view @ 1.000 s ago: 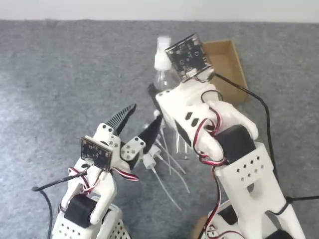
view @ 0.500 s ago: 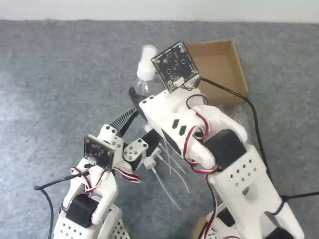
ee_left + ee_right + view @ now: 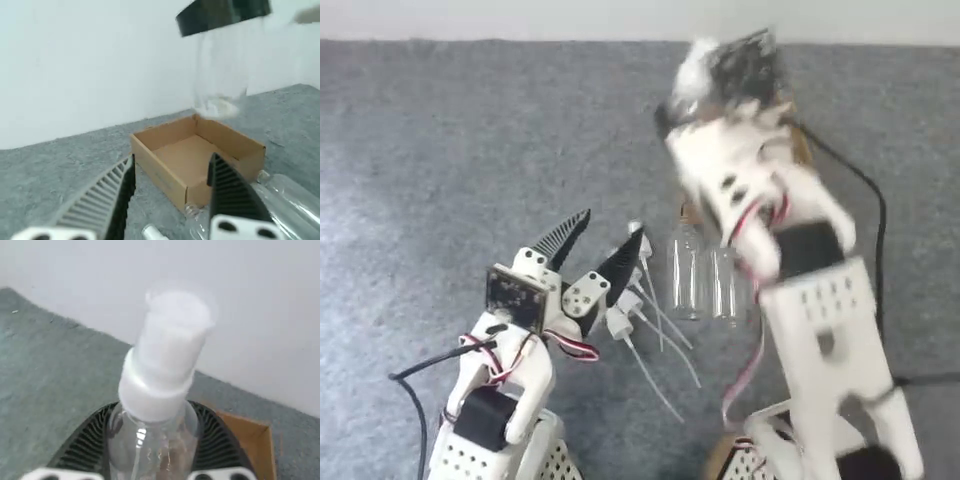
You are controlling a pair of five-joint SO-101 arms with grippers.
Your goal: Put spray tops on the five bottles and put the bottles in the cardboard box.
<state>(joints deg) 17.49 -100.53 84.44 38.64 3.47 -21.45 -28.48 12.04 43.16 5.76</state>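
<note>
While its arm swung across, the right gripper, clamped around the capped bottle, brought it above the cardboard box, so release seemed next. The left gripper hung wide open, empty, near the box beside uncapped bottles.

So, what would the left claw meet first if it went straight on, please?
Probably the box, centred between the left claw's jaws; the lying bottles sit just off that line, though depth is unclear.
</note>
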